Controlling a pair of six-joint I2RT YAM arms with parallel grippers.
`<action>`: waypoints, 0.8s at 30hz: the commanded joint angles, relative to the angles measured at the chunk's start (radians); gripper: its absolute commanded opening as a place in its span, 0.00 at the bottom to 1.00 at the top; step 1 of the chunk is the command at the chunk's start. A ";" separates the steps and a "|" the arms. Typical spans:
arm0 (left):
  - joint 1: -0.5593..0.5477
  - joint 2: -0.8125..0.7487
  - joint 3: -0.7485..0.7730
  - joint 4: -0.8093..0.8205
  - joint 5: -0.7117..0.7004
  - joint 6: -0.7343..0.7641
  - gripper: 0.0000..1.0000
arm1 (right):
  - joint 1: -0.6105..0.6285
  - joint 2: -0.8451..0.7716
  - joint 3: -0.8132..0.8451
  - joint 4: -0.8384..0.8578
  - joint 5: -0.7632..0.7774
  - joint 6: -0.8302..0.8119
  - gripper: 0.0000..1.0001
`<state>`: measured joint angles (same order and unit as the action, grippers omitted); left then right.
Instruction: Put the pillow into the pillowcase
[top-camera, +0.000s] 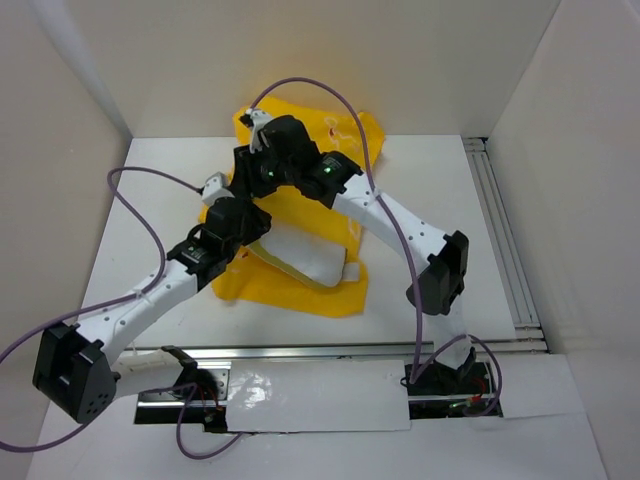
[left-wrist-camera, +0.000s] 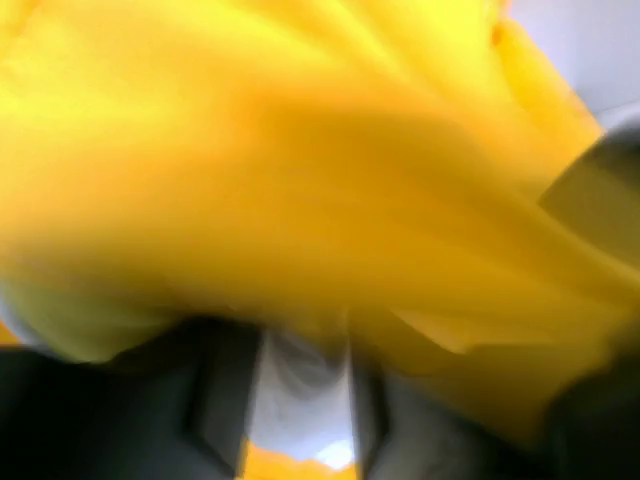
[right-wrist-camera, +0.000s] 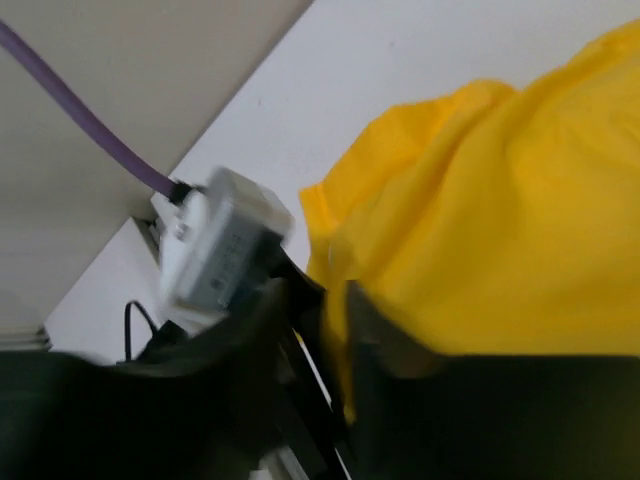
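From the top external camera, the pillowcase (top-camera: 290, 292) was seen lying in crumpled folds on the middle of the white table (top-camera: 440, 190), reaching toward the back wall. The pillow (top-camera: 312, 262) was lodged partly inside it. One white corner showed at the near right side of the case, above a flat yellow flap. The left arm (top-camera: 150, 295) was stretched from the near left corner to the left part of the case. The right arm (top-camera: 400, 225) was bent over from the near right to its far part. Both wrists were held close together above the fabric, and what lay beneath them was hidden.

The left wrist view was heavily blurred and almost wholly filled by yellow cloth. The left gripper (left-wrist-camera: 300, 350) was seen with its dark fingers (left-wrist-camera: 215, 400) standing apart. A pale surface showed in the gap, and the cloth lay across their tips.

In the right wrist view, the right gripper (right-wrist-camera: 325, 315) was set at an edge of the pillowcase, with a strip of yellow cloth hanging down between its fingers (right-wrist-camera: 420, 400). Whether that strip was pinched or merely lay loose could not be told. A pale grey box (right-wrist-camera: 215, 250) with a purple cable (right-wrist-camera: 80, 115) plugged into it was seen just beside one finger.
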<state>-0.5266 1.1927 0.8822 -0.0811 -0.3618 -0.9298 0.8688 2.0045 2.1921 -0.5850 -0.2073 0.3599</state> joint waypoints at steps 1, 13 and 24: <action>0.013 -0.073 -0.051 -0.063 -0.034 -0.012 0.58 | 0.045 0.043 0.026 0.040 -0.122 0.028 0.51; -0.016 -0.329 -0.178 -0.275 0.092 0.215 1.00 | -0.129 -0.232 -0.414 0.218 -0.121 0.036 0.94; -0.399 0.003 -0.005 -0.189 -0.047 0.551 1.00 | -0.581 -0.621 -1.085 0.200 -0.112 0.111 0.95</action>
<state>-0.8116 1.0580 0.7914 -0.3157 -0.2752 -0.5377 0.3504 1.4376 1.2396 -0.3389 -0.3195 0.4583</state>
